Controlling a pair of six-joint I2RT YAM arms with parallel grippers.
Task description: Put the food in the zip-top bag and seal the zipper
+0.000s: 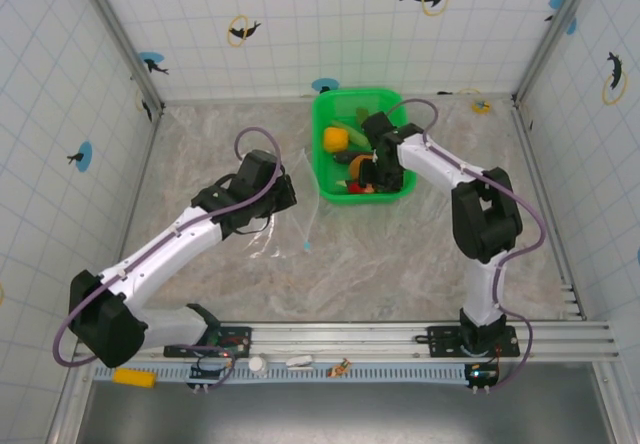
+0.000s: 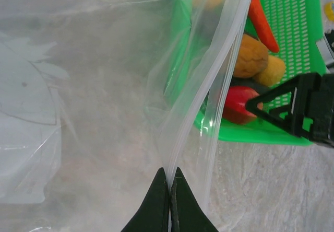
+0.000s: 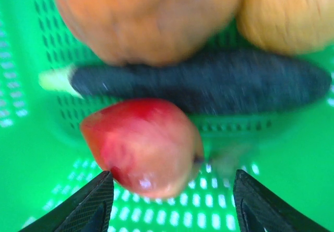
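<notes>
The clear zip-top bag [image 1: 283, 232] lies floppy on the table to the left of the green basket [image 1: 330, 114]. My left gripper [image 2: 170, 175] is shut on the bag's mouth edge, pinching the zipper [image 2: 222, 65] strip, and it sits about midway between the bag's far and near ends. The light blue slider [image 1: 307, 247] lies near the bag's right corner. The food is in the basket: carrot [image 2: 261, 20], brown piece [image 2: 249, 57], yellow piece [image 2: 272, 71]. My right gripper [image 3: 172, 193] is open low inside the basket, straddling a red fruit [image 3: 143, 146] without touching it. A dark purple eggplant [image 3: 209, 85] lies behind the fruit.
The basket's near rim [image 2: 261, 134] stands just right of the held bag edge. One of the right gripper's black fingers [image 2: 284, 104] reaches over that rim. White tiled walls [image 1: 100, 114] enclose the marbled table [image 1: 400, 264] on three sides.
</notes>
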